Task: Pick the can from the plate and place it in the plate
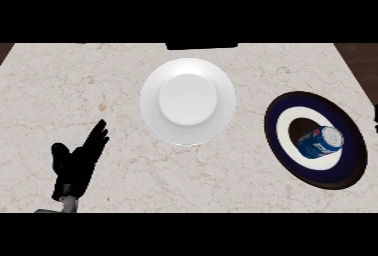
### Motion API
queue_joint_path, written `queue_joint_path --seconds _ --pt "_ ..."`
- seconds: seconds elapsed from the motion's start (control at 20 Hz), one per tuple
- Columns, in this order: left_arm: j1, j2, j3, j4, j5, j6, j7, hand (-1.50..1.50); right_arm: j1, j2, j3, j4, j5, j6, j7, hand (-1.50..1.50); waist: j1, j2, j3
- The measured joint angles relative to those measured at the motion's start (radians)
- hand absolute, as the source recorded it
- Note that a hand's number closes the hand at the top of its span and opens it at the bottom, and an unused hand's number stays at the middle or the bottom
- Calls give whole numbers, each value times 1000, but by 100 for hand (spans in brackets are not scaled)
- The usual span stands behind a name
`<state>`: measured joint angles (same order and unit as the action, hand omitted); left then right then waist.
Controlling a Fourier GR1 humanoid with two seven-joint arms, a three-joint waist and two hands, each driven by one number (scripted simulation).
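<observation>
Left hand: the left hand [76,161] shows near the lower left of the view, low over the counter [44,100]. Its fingers are straight and spread apart, pointing up and away, and it holds nothing. It looks to be at rest, parked on the side away from the work.

Right hand: only a small dark part of it shows at the view's right edge, so nothing can be said of its fingers.

Can: the blue can [322,142] with white markings stands upright on the brown centre of the dark-rimmed plate [279,120], its silver end turned up. This is the thing to be picked, and it sits untouched at the right side of the counter, on the side the right hand would naturally serve.

Dark-rimmed plate: navy rim, brown middle, near the counter's right edge. It is the source plate by my reading, since the can is on it.

White plate: the white plate [188,101] stands farther back, about mid-counter, well apart from the dark-rimmed plate, with nothing on it. I judge it the goal.

Stage: the pick is not yet begun.

Next move: a reach to the can, whose round, upright body may tip when gripped.
</observation>
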<state>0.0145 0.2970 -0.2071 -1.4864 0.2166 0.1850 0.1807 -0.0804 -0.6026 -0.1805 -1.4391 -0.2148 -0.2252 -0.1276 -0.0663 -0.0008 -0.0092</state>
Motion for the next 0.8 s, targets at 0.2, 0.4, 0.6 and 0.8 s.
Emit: queue_joint_path --seconds 0.2,0.4,0.6,0.8 --pt "7 -39 2 -1 19 7 -9 0 37 -27 -166 24 -13 -113 -29 -150 19 -4 8" --pt "15 -53 15 0 27 -12 -23 0 143 -24 -263 -31 -36 -95 -68 -150 40 -5 10" --pt "-3 -73 16 32 19 -15 -29 0 245 -75 -288 -128 -26 -40 1 -150 45 -8 13" --pt "-1 -80 16 22 20 -17 -28 0 320 -187 -246 -174 16 60 127 -150 51 -6 11"
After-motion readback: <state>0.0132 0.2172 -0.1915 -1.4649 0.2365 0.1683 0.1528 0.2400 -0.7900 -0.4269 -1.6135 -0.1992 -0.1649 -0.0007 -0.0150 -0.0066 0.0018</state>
